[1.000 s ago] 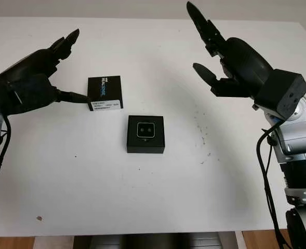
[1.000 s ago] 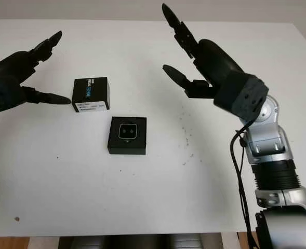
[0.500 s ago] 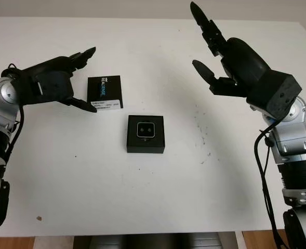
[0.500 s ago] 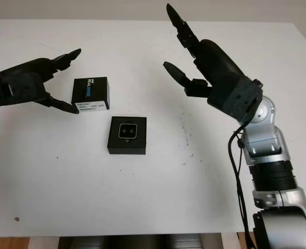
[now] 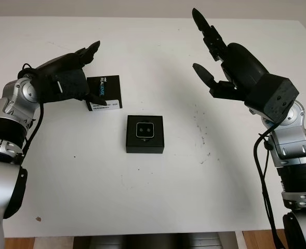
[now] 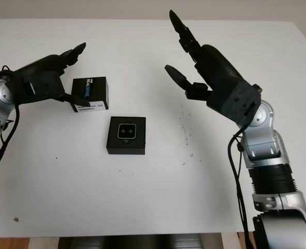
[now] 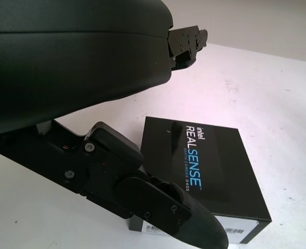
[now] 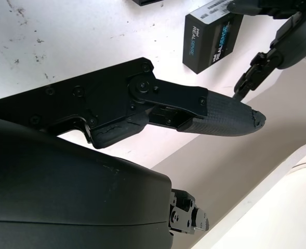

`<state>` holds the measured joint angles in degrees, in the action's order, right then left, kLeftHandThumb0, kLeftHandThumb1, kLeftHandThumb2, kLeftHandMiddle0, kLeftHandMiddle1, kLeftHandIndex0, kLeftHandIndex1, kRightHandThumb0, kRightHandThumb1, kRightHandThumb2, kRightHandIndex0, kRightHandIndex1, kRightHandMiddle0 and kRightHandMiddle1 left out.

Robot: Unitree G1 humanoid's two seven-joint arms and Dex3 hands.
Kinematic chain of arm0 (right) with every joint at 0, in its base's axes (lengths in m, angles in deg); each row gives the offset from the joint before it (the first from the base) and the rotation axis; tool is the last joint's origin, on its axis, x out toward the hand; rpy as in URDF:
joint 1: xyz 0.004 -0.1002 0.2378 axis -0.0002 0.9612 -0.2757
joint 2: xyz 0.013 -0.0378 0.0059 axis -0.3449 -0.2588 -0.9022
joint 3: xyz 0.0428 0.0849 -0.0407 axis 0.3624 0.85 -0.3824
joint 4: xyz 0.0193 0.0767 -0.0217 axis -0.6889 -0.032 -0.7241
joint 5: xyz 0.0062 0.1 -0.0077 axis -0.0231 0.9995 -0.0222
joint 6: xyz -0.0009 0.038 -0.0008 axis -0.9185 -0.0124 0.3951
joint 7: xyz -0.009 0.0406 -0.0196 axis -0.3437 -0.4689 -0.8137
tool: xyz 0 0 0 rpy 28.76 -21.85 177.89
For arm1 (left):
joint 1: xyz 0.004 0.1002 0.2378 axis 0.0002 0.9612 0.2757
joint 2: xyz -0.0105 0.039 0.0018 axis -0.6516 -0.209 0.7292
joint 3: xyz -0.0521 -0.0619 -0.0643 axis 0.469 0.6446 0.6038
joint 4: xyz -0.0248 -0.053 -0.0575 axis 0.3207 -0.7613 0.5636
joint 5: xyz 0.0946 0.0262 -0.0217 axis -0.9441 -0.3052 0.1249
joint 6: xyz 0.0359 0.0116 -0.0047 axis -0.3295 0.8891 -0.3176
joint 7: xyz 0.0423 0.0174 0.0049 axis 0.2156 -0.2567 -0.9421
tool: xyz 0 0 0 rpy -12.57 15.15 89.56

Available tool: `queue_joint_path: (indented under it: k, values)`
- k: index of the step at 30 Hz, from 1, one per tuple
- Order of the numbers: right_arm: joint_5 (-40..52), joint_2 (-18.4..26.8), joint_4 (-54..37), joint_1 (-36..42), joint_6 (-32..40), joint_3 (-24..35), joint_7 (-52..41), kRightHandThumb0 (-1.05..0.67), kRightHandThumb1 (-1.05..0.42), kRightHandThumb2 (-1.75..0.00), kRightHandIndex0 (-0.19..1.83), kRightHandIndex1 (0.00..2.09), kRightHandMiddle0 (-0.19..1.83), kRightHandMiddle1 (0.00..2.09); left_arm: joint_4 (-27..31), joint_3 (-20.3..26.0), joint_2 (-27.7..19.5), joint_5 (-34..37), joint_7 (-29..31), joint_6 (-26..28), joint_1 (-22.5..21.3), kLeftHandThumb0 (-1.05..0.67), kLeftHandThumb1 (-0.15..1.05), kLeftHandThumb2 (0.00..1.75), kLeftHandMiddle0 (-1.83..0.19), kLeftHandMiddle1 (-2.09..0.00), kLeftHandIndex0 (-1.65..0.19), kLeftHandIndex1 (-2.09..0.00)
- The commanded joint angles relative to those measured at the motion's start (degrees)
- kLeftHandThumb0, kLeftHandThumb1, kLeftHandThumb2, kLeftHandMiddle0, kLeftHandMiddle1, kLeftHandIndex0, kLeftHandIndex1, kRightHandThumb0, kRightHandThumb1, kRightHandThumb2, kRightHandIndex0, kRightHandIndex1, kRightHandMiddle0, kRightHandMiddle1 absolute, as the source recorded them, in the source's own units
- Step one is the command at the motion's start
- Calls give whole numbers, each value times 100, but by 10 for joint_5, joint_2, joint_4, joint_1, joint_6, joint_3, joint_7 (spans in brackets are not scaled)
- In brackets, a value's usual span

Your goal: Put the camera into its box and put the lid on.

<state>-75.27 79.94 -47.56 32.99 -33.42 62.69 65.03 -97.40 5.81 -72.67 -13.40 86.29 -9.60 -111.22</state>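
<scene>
Black box (image 5: 145,134) at frame centre, camera (image 5: 145,129) seated inside. Lid (image 5: 104,92) just up-left of it. Our left hand (image 5: 72,78), open, brackets the lid's left edge; we should close squarely across its sides before lifting. Right hand (image 5: 225,62) hangs open, upper right.

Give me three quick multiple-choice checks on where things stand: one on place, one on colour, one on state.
1. Where is the lid?
A. on the box
B. on the table behind the box, by the left robot hand
C. in the right robot hand

2. What colour is the box?
A. black
B. white
C. blue

3. What state is the camera in?
A. held aloft
B. lying on the bare table
C. seated in the open box

Answers:
1 B, it lies by the left robot hand.
2 A, black against the white table.
3 C, it sits in the uncovered box; the right robot hand is open above the table.
</scene>
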Motion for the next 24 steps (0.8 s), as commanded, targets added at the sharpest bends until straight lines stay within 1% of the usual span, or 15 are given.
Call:
queue_joint_path:
  k: [1,3,7,13,20,24]
  values:
    - [4,-2,-6,3,-1,8,2,-81,-105,-67,-19,0,-19,5,-17,-9,0,-6,-1,-10,-19,-74,81,4,18,-4,18,-4]
    - [0,-1,-6,4,-2,7,4,-81,-105,-67,-19,0,-19,5,-28,-17,0,-12,-2,-16,-23,-71,79,4,17,-5,18,-4]
    - [0,-2,-10,5,3,8,7,-80,-105,-68,-19,1,-19,5,-34,-33,-1,-25,7,-14,-31,-71,79,5,15,-6,17,-5]
    - [-2,-5,-7,5,-3,7,13,-80,-105,-69,-19,0,-19,4,-36,-41,0,-27,27,-13,-33,-67,80,5,15,-6,15,-6]
    - [6,-10,-7,8,2,11,13,-78,-105,-68,-19,0,-19,4,-43,-50,1,-37,12,-31,-30,-69,80,5,11,-6,13,-6]
    - [8,-15,-9,12,16,9,12,-79,-105,-69,-19,0,-18,4,-52,-46,9,-33,8,-29,-31,-67,80,5,11,-6,12,-7]
